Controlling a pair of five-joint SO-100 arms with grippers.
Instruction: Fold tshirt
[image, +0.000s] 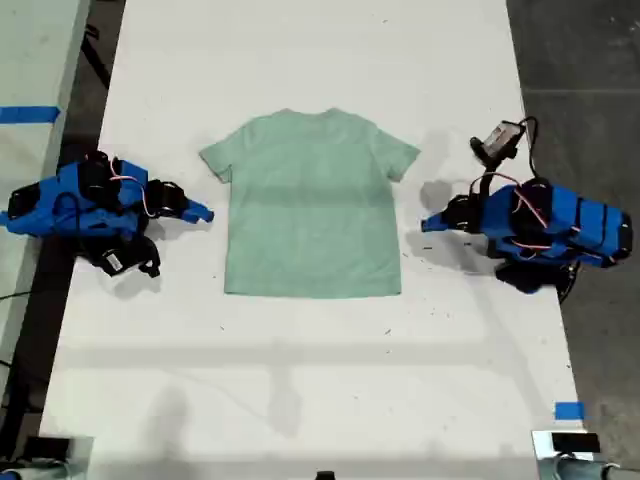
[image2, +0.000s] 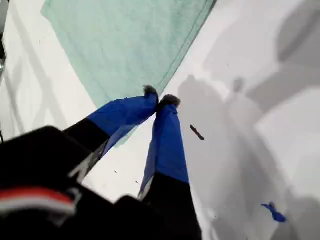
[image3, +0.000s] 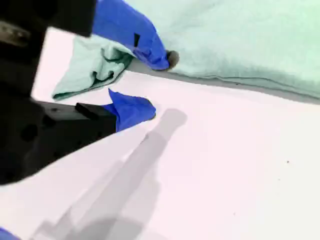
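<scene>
Tshirt (image: 312, 205) flat, face down or up unclear, mid-table (image: 300, 380), no fold yet. My first gripper (image2: 159, 97) at exterior view's left edge of shirt, tips pressed together, empty. My second gripper (image3: 159, 83) at opposite edge near sleeve (image3: 90, 70), jaws parted, empty. We judge both staged for side folds.

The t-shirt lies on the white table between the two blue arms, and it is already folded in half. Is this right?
Not quite. The t-shirt is not folded. The exterior view shows it spread out flat, with both sleeves open to the sides. The rest is right: it lies on the white table, between one blue arm and the other.
</scene>
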